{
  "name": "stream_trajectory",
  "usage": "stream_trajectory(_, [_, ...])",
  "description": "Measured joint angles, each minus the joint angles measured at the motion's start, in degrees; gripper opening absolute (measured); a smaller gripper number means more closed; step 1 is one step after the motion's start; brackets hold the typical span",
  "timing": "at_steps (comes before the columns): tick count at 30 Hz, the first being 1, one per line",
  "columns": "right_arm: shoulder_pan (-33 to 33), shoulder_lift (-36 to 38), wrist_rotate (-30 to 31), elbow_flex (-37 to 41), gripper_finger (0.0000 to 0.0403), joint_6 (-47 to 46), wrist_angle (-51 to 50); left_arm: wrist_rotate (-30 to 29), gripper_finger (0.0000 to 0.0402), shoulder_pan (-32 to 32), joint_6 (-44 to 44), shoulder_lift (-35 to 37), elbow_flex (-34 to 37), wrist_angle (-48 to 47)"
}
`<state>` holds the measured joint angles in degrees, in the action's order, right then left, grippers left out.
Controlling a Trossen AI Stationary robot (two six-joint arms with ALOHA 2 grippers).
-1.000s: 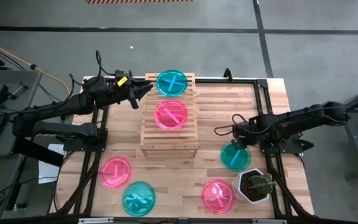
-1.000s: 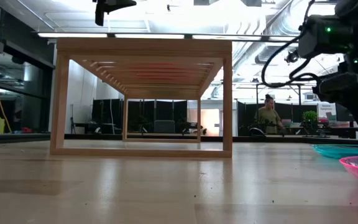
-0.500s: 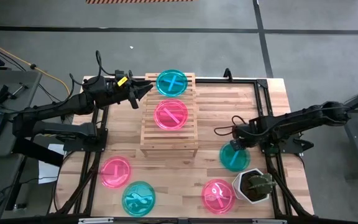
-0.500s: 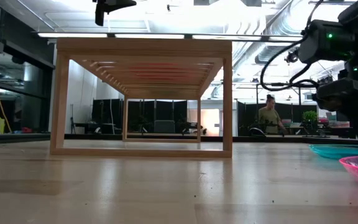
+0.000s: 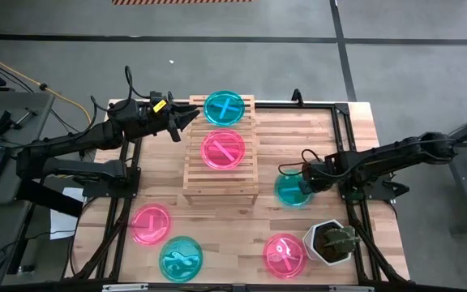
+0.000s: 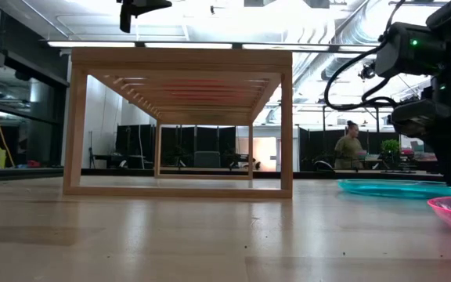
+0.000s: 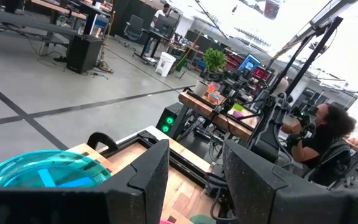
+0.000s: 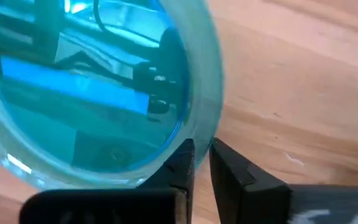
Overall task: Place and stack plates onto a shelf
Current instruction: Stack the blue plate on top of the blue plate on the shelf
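The shelf (image 5: 221,154), a slatted wooden rack, stands mid-table with a teal plate (image 5: 224,107) and a pink plate (image 5: 223,150) lying flat on its slats. My left gripper (image 5: 190,118) hovers open by the shelf's far left corner, the shelf's teal plate (image 7: 42,171) just ahead of its fingers (image 7: 154,168). My right gripper (image 5: 307,182) is shut on another teal plate (image 5: 291,189), right of the shelf. More plates lie on the tabletop: a pink one (image 5: 151,223), a teal one (image 5: 181,258) and a pink one (image 5: 284,254). My right gripper pinches the teal plate's raised rim (image 8: 199,134) on the plate's right side, one finger (image 8: 180,160) inside the rim and one outside. The fingers come from the table's right, slanting down. The plate sits about level and low (image 6: 398,188); I cannot tell whether it is clear of the table.
A white plant pot (image 5: 331,242) stands near the front right corner, close to the pink plate there. Black frame rails run along the table's edges. Bare wood lies between the shelf and the right arm. A person (image 6: 349,149) stands in the room behind.
My right gripper has taken hold of the teal plate and drawn a little toward the table's far left. The plate has shifted with it from beside the plant pot toward the shelf, staying roughly level.
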<state>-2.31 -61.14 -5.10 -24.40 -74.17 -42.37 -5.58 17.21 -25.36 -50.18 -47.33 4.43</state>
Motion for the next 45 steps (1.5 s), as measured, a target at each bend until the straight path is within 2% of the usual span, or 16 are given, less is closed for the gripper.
stream_trajectory(4, [0.0,0.0,1.4,0.0,0.0005,-0.8,1.6,0.0,0.014,0.0,0.0,0.0,0.0,0.0])
stream_trajectory(11, [0.0,2.0,1.4,0.0,0.0001,-1.0,1.3,0.0,0.014,0.0,0.0,0.0,0.0,0.0])
stream_trajectory(26, [0.0,21.8,3.1,-0.1,0.0,-5.5,-2.0,0.0,0.014,0.0,0.1,0.0,0.0,0.0])
stream_trajectory(34, [0.0,20.6,0.1,-0.1,0.0001,-6.9,-2.5,0.0,0.014,0.0,0.0,0.0,0.0,0.0])
stream_trajectory(38, [0.0,18.1,-0.4,-0.1,0.0025,-6.9,-2.4,0.0,0.014,0.0,0.0,0.0,0.0,0.0])
stream_trajectory(45, [0.0,12.4,-2.7,-0.1,0.0127,-5.7,-0.5,-0.1,0.014,0.0,0.0,0.0,0.0,0.0])
